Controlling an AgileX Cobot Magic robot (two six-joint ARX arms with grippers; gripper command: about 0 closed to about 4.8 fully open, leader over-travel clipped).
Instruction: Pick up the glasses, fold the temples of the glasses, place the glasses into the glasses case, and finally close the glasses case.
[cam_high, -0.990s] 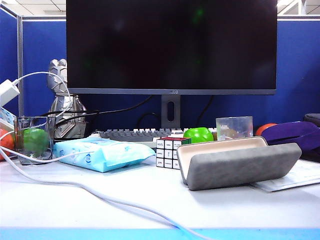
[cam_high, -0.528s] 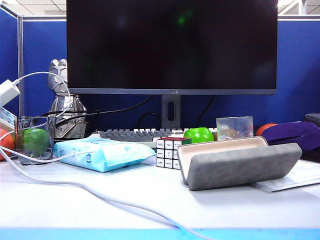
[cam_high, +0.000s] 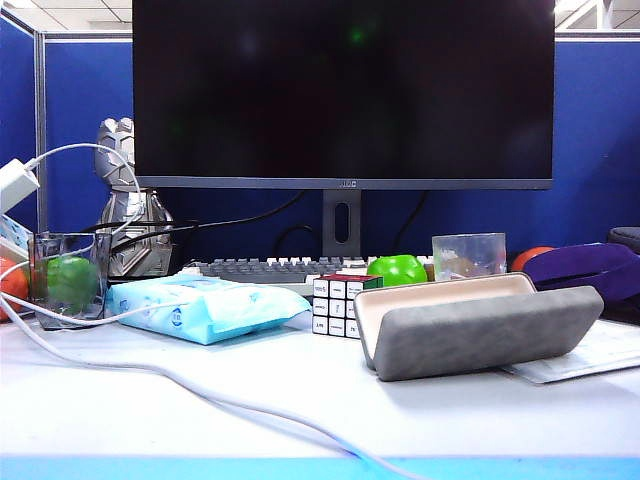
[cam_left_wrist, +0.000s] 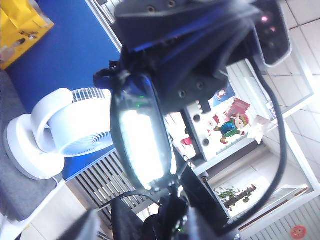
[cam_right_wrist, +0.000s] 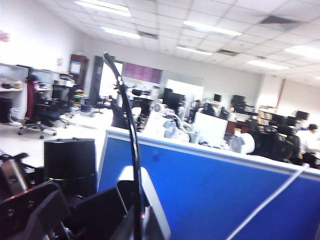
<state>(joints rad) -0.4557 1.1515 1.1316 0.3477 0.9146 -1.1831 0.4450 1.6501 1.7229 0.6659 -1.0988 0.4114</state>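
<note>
The glasses case (cam_high: 480, 325) lies open on the right of the desk, its grey shell towards me and the cream lining facing up. Neither gripper nor the glasses appear in the exterior view. In the right wrist view my right gripper (cam_right_wrist: 139, 217) is shut on the glasses; one slim black temple (cam_right_wrist: 131, 140) stands up from between its fingers beside a pale camera housing. In the left wrist view a black-rimmed lens of the glasses (cam_left_wrist: 142, 145) hangs close ahead under the other arm's black wrist (cam_left_wrist: 200, 45). My left gripper (cam_left_wrist: 142, 227) has blurred fingers (cam_left_wrist: 89, 227) standing apart, open.
A pale blue tissue pack (cam_high: 205, 305), a Rubik's cube (cam_high: 340, 305), a keyboard (cam_high: 270, 268) and a monitor (cam_high: 345, 90) stand behind and left of the case. A white cable (cam_high: 190, 385) crosses the front of the desk. A glass (cam_high: 68, 280) stands far left, papers (cam_high: 600, 355) far right.
Nothing on the desk has moved. Only a faint green glint in the dark monitor has drifted to the left.
</note>
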